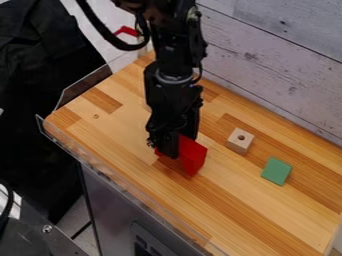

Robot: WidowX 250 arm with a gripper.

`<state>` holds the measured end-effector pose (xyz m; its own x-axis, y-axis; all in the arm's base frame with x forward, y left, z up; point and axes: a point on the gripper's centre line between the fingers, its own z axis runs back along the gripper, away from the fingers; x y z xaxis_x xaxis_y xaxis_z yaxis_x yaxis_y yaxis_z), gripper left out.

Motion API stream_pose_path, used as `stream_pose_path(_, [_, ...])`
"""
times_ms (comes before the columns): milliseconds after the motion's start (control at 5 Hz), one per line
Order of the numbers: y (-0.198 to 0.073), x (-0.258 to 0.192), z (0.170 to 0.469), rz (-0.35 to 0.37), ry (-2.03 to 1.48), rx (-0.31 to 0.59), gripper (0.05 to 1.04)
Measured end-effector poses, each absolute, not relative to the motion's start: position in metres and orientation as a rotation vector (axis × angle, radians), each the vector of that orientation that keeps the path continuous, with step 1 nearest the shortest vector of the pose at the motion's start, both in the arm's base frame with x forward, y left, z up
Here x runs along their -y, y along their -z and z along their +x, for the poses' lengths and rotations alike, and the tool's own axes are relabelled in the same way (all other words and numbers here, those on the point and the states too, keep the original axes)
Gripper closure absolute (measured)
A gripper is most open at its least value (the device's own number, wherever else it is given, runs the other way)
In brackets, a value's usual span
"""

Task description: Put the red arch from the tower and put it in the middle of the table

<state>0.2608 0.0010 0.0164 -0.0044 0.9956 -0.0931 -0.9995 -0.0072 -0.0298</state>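
End effector (172, 151) has red arch (193, 156) at its tip.

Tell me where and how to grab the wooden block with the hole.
I'd take the wooden block by two opposite upright sides, coming straight down from above. It looks boxy and sits flat with its hole facing up, and nothing touches its sides.
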Motion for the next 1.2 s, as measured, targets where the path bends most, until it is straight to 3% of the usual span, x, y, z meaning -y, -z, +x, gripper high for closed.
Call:
stream_pose_path(200, [-0.017,-0.002,0.262,-0.097,-1.573,-0.041,0.474])
stream_pose_path(400, [-0.028,-0.007,0.276,-0.091,-1.541,-0.006,0.160])
stream_pose_path(600, [-0.058,-0.015,0.294,-0.052,-1.520,0.076,0.080])
stream_pose_path(1000, [-0.119,-0.025,0.307,-0.037,-1.468,0.222,0.083])
stream_pose_path(1200, [-0.141,-0.022,0.315,-0.091,-1.279,0.223,0.083])
